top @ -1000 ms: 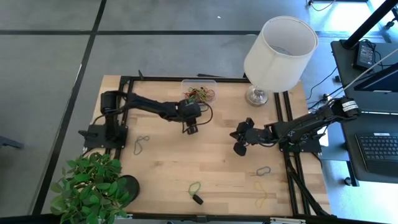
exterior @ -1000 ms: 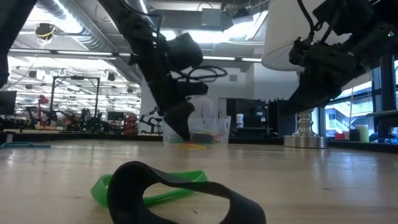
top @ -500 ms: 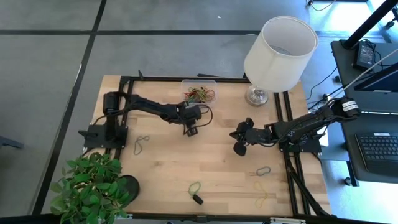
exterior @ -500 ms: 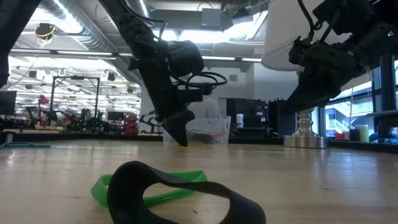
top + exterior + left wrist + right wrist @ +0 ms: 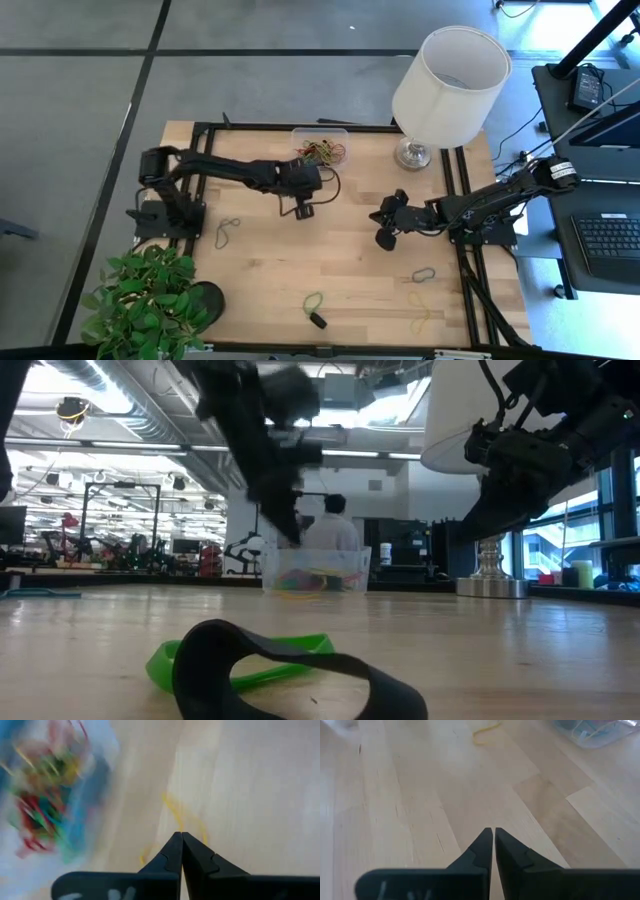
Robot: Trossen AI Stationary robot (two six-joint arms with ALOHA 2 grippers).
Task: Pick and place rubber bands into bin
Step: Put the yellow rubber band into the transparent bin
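Observation:
The clear bin (image 5: pixel 320 148) at the table's far edge holds a tangle of coloured rubber bands (image 5: pixel 322 152). Just in front of it my left gripper (image 5: pixel 299 209) hangs shut, its tips (image 5: pixel 290 540) about level with the bin's rim (image 5: pixel 312 550). A yellow band (image 5: pixel 176 815) shows just beyond those tips, and in the right wrist view a yellow band (image 5: pixel 485 732) lies on the wood. Loose bands on the table: grey (image 5: pixel 227 232), green (image 5: pixel 314 301), grey (image 5: pixel 424 274), yellow (image 5: pixel 420 312). My right gripper (image 5: pixel 384 237) waits shut above the table's right half. My left gripper points steeply down with its fingertips (image 5: pixel 175 845) shut above the yellow band. The tips cover the place where band and fingers might meet, and the wrist view is blurred. I cannot tell whether it touches the band.
A lamp with a white shade (image 5: pixel 450 85) stands at the far right, and a potted plant (image 5: pixel 145 300) at the near left corner. A black band (image 5: pixel 290 670) lies over the green band (image 5: pixel 165 660) near the front edge. A person (image 5: pixel 335 510) stands in the room behind the bin.
My left gripper has shut beside the bin, with its tips down at the table. It has then risen to about the height of the bin's rim and drawn slightly toward the table's left.

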